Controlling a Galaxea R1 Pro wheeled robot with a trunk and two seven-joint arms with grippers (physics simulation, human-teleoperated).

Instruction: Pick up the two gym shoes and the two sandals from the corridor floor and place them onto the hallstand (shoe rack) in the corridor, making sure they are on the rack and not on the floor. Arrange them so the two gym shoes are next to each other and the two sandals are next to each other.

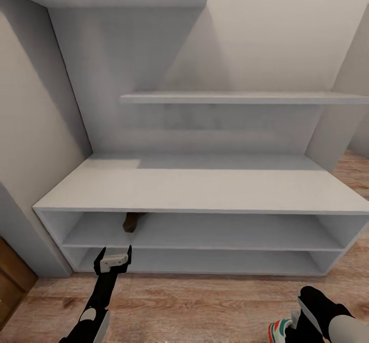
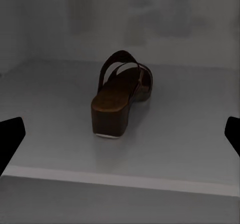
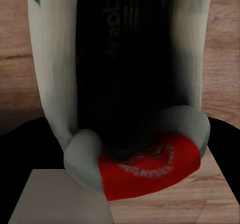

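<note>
A wide pale hallstand (image 1: 205,189) stands against the corridor wall, its broad flat top bare and its two low shelves open to the front, above a light wood-plank corridor floor (image 1: 205,307). One brown sandal (image 1: 131,222) sits upright on the upper of the two low shelves, toward the left end, its heel facing outward; the left wrist view shows it alone on the grey shelf board (image 2: 120,91), with the dark fingers (image 2: 11,136) spread wide at either edge and clear of it. The left gripper (image 1: 115,259) hovers just in front of the shelves, below the sandal. At lower right, the right gripper (image 1: 297,322) is at a gym shoe (image 1: 280,330); the right wrist view shows its white upper and red heel patch (image 3: 145,169) close up, but whether the fingers are clamped on it cannot be told.
</note>
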